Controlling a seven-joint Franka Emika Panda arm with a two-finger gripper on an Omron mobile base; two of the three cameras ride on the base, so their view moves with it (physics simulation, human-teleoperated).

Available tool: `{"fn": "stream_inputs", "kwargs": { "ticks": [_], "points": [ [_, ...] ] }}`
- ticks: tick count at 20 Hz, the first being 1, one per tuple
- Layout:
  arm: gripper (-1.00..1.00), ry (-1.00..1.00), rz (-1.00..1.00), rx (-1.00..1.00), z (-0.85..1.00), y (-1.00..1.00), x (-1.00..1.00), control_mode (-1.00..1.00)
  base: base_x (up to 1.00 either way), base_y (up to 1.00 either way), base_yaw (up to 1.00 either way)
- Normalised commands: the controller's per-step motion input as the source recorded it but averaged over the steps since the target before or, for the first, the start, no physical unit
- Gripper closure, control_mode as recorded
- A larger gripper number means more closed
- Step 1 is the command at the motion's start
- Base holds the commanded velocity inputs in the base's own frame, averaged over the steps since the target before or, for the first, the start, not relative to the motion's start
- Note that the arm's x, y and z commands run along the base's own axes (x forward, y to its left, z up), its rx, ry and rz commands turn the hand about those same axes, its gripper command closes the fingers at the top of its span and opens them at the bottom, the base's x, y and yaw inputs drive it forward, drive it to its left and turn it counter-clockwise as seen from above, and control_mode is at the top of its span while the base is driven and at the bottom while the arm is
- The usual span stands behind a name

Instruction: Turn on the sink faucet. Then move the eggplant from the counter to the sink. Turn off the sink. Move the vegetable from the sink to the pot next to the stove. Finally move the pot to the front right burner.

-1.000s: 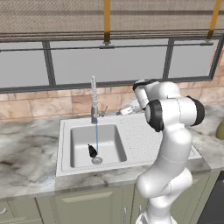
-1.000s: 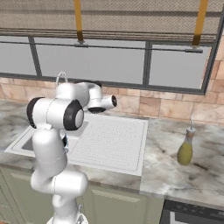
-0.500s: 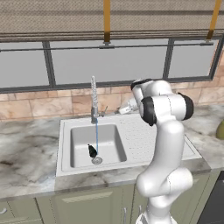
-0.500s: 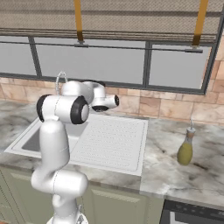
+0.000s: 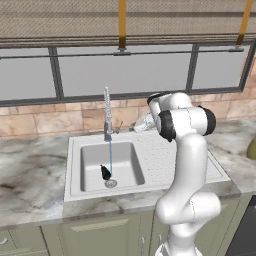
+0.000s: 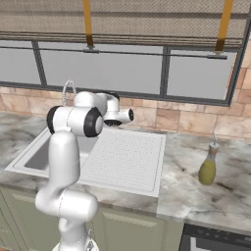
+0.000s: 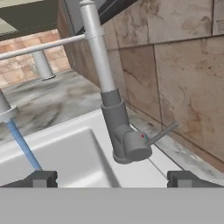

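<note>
Water runs in a thin blue stream (image 5: 110, 155) from the chrome sink faucet (image 5: 107, 112) into the sink's (image 5: 150, 177) basin. The dark eggplant (image 5: 105, 172) lies on the basin floor beside the drain. My gripper (image 5: 135, 128) hovers just right of the faucet base, level with its small side lever (image 5: 119, 128). In the hand view the dark faucet base (image 7: 127, 144) and the lever (image 7: 162, 132) sit close ahead of my gripper (image 7: 113, 179). The fingertips (image 7: 41, 178) stand wide apart, open and holding nothing. The pot is out of view.
An olive-yellow bottle (image 6: 208, 166) stands on the marble counter (image 6: 196, 196) right of the drainboard (image 6: 122, 157). A black stove corner (image 6: 215, 240) shows at the lower right. A brick backsplash and window run close behind the faucet.
The arm has swung left, carrying the open hand closer to the faucet lever. Water keeps running and the eggplant has not moved.
</note>
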Motion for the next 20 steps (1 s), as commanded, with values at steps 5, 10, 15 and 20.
{"fn": "stream_inputs", "kwargs": {
  "ticks": [5,10,15,20],
  "points": [
    [-1.0,0.0,0.0,0.0,-0.08,0.06,0.27,-1.0,0.0,0.0,0.0],
    [-1.0,0.0,0.0,0.0,-0.1,0.03,0.22,-1.0,0.0,0.0,0.0],
    [-1.0,0.0,0.0,0.0,-0.07,0.07,0.14,-1.0,0.0,0.0,0.0],
    [-1.0,-0.04,0.0,0.0,0.0,0.18,0.0,-1.0,0.0,0.0,0.0]
  ]
}}
